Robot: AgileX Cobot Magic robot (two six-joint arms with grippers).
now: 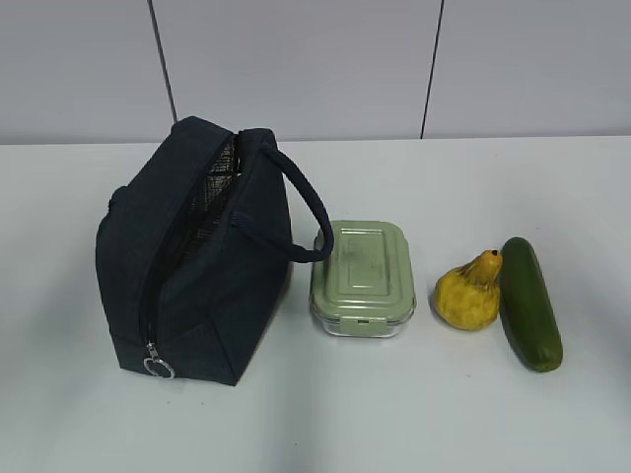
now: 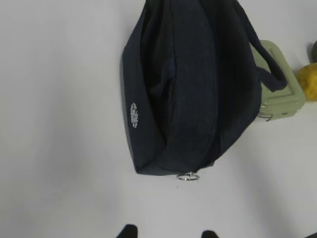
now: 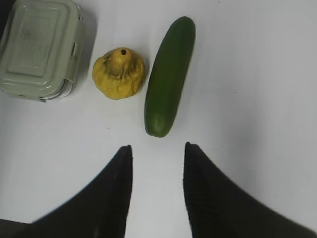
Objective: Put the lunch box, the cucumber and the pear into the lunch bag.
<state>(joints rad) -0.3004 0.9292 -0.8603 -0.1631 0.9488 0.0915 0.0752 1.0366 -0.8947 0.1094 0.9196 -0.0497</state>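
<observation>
The navy lunch bag (image 1: 197,266) stands at the left of the white table, its zipper partly open, silver ring pull (image 1: 158,368) at the near bottom corner and handle looping right. It also shows in the left wrist view (image 2: 190,84). The green-lidded lunch box (image 1: 362,277) sits right of the bag, then the yellow pear (image 1: 469,295) and the dark green cucumber (image 1: 529,302). My left gripper (image 2: 168,232) is open and empty, well short of the bag. My right gripper (image 3: 157,148) is open and empty, still well short of the cucumber (image 3: 170,74); the pear (image 3: 119,74) and lunch box (image 3: 40,47) lie to its left.
A grey panelled wall (image 1: 315,69) stands behind the white table (image 1: 394,414). Neither arm shows in the exterior view.
</observation>
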